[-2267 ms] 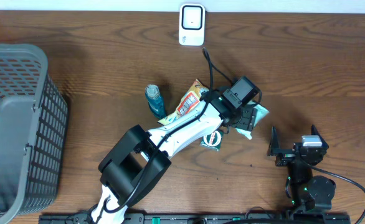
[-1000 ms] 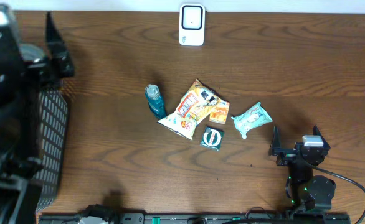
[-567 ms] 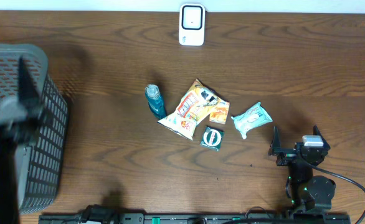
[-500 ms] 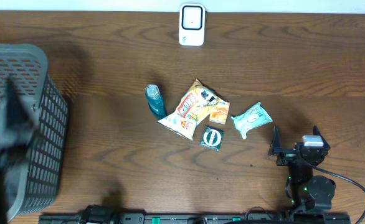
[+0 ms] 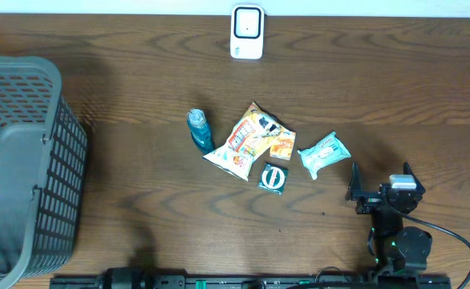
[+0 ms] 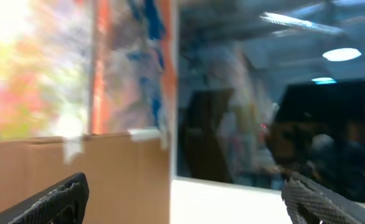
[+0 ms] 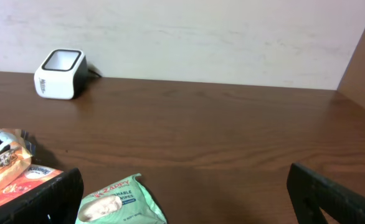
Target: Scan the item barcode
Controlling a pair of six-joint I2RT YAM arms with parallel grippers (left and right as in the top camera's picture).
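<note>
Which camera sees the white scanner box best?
The overhead view: the scanner shows whole and clear from above. The right wrist view shows it small, far off and side-on. The left wrist view misses it.

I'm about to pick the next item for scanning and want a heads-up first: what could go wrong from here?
1. The chip bag sits crowded between the teal bottle and the round packet; grabbing one may drag a neighbour.
2. No barcode shows on any item, so the wipes pack may need turning before the scanner reads it.
3. The left wrist view is blurred and shows none of the items: no close guidance for the left gripper.
</note>
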